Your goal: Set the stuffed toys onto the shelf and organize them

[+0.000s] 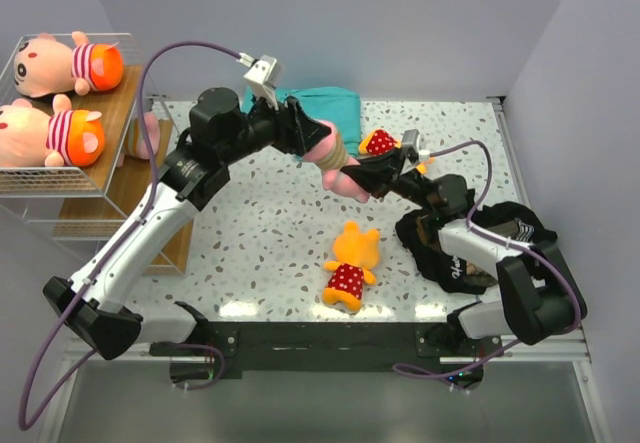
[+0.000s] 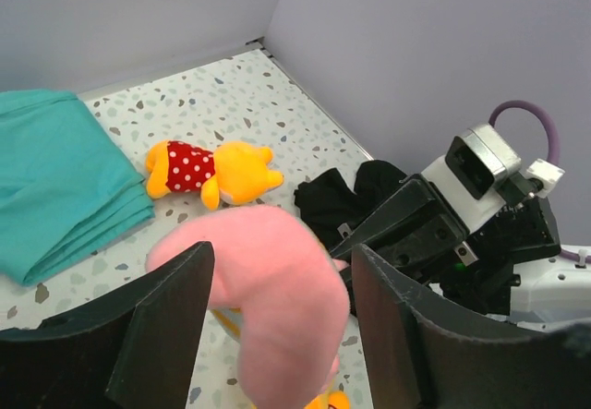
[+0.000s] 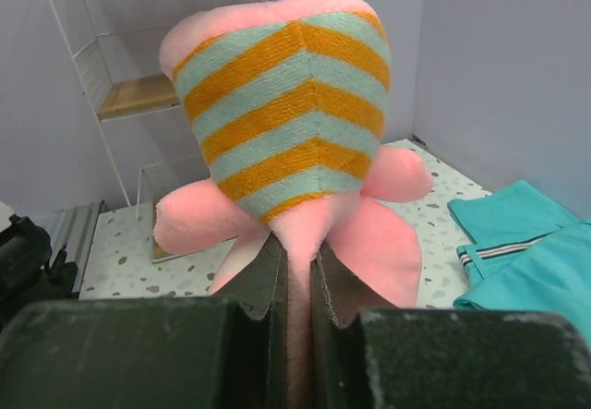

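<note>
We note the right gripper [image 3: 295, 270] pinching the pink toy [image 3: 286, 104] by a limb above the table [image 1: 260, 233], with the left gripper [image 2: 282, 289] spread around it. Releasing before the left closes would likely drop it short of the shelf [image 1: 115, 103].

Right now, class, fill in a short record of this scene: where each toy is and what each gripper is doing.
held toy: pink toy, above the table
right gripper: shut on pink toy
left gripper: jaws either side of pink toy, grip unclear
on shelf: three more pink toys
on table: two orange toys
other: teal cloth, black garment
</note>
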Tool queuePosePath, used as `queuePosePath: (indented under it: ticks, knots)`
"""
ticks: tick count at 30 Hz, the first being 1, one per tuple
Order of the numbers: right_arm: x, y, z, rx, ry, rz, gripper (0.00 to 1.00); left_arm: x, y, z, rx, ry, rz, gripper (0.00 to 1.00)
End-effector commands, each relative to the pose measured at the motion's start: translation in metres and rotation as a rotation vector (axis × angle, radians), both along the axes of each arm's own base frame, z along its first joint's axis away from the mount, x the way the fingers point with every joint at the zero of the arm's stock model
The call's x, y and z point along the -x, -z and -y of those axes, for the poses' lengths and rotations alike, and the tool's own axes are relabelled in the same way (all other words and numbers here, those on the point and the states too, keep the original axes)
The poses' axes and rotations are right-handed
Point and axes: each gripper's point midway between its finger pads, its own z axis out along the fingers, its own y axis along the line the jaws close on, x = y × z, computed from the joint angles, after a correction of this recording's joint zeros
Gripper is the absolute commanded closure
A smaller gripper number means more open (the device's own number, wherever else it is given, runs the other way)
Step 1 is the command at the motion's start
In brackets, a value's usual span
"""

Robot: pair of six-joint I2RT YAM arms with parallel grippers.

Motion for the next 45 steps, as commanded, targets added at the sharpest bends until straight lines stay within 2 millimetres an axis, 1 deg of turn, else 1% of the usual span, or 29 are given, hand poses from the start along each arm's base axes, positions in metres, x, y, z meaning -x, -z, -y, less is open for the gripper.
queuePosePath:
  ticks: [1, 2, 5, 7, 10, 11, 12, 14, 15, 17, 20, 22, 23, 24, 26, 27, 28, 29, 32, 34, 35, 37, 38, 40, 41, 42, 43, 44, 45]
  knots:
    - [0.038, -0.075, 0.017, -0.158, 0.017, 0.378, 1.00, -0.011, 0.002, -0.015, 0.016, -0.072, -0.032, 0.32]
    - [0.037, -0.076, 0.018, -0.161, 0.025, 0.380, 1.00, -0.012, 0.007, -0.017, 0.009, -0.080, -0.038, 0.32]
    - [0.034, -0.077, 0.019, -0.163, 0.044, 0.387, 1.00, -0.016, 0.007, -0.025, -0.003, -0.109, -0.031, 0.31]
    - [0.035, -0.078, 0.019, -0.165, 0.040, 0.389, 1.00, -0.015, 0.006, -0.024, 0.005, -0.099, -0.033, 0.31]
    - [0.035, -0.078, 0.018, -0.165, 0.030, 0.383, 1.00, -0.009, 0.003, -0.013, 0.054, -0.033, -0.039, 0.35]
    - [0.034, -0.077, 0.016, -0.164, 0.026, 0.375, 1.00, -0.008, 0.008, -0.009, 0.073, -0.016, -0.063, 0.36]
    - [0.034, -0.076, 0.015, -0.163, 0.019, 0.370, 1.00, -0.003, 0.002, -0.003, 0.100, 0.031, -0.052, 0.39]
    - [0.034, -0.077, 0.014, -0.164, 0.010, 0.366, 1.00, 0.000, 0.008, 0.004, 0.128, 0.065, -0.090, 0.42]
    - [0.036, -0.077, 0.013, -0.165, 0.003, 0.368, 1.00, 0.004, 0.007, 0.008, 0.143, 0.100, -0.089, 0.44]
    - [0.035, -0.077, 0.011, -0.160, -0.009, 0.362, 1.00, 0.004, 0.013, 0.013, 0.152, 0.123, -0.116, 0.46]
    - [0.035, -0.074, 0.006, -0.155, -0.039, 0.347, 1.00, 0.004, 0.008, 0.016, 0.177, 0.142, -0.105, 0.51]
    - [0.033, -0.070, 0.002, -0.148, -0.059, 0.325, 0.92, 0.006, 0.004, 0.018, 0.194, 0.167, -0.100, 0.60]
    - [0.032, -0.068, 0.000, -0.146, -0.065, 0.318, 0.88, 0.008, -0.004, 0.019, 0.216, 0.185, -0.078, 0.65]
    - [0.030, -0.066, 0.000, -0.145, -0.064, 0.312, 0.81, 0.009, -0.003, 0.021, 0.219, 0.205, -0.082, 0.81]
    - [0.028, -0.066, -0.001, -0.147, -0.061, 0.306, 0.74, 0.009, -0.005, 0.022, 0.221, 0.219, -0.079, 1.00]
    - [0.026, -0.065, 0.000, -0.151, -0.052, 0.301, 0.66, 0.010, -0.005, 0.022, 0.218, 0.228, -0.079, 1.00]
    - [0.026, -0.065, 0.000, -0.152, -0.049, 0.298, 0.63, 0.010, -0.005, 0.022, 0.215, 0.230, -0.076, 1.00]
    - [0.024, -0.064, 0.001, -0.154, -0.040, 0.292, 0.57, 0.008, -0.004, 0.019, 0.207, 0.225, -0.070, 1.00]
    - [0.014, -0.059, 0.000, -0.152, -0.015, 0.247, 0.44, 0.004, -0.003, 0.012, 0.185, 0.212, -0.049, 1.00]
    - [0.006, -0.058, 0.001, -0.158, 0.012, 0.225, 0.41, 0.001, -0.007, 0.007, 0.168, 0.197, -0.007, 1.00]
    - [0.003, -0.055, 0.001, -0.154, 0.018, 0.202, 0.37, -0.002, 0.001, 0.002, 0.144, 0.170, -0.030, 1.00]
    - [-0.004, -0.056, 0.003, -0.157, 0.053, 0.179, 0.31, -0.006, -0.002, -0.005, 0.097, 0.138, 0.019, 1.00]
    - [-0.012, -0.048, 0.002, -0.137, 0.076, 0.128, 0.25, -0.012, 0.005, -0.011, 0.065, 0.093, 0.005, 1.00]
    - [-0.025, -0.046, 0.005, -0.118, 0.138, 0.098, 0.22, -0.015, 0.003, -0.019, 0.015, 0.059, 0.047, 1.00]
    - [-0.032, -0.037, 0.006, -0.089, 0.164, 0.048, 0.18, -0.018, 0.008, -0.023, -0.012, 0.030, 0.043, 1.00]
    - [-0.037, -0.034, 0.007, -0.074, 0.188, 0.032, 0.16, -0.019, 0.005, -0.027, -0.028, 0.014, 0.060, 1.00]
    - [-0.043, -0.035, 0.009, -0.069, 0.214, 0.016, 0.15, -0.021, 0.006, -0.031, -0.061, -0.002, 0.083, 1.00]
    - [-0.050, -0.029, 0.012, -0.051, 0.254, -0.037, 0.10, -0.025, 0.012, -0.038, -0.092, -0.047, 0.076, 1.00]
    - [-0.056, -0.026, 0.015, -0.044, 0.279, -0.068, 0.08, -0.026, 0.008, -0.043, -0.108, -0.068, 0.093, 1.00]
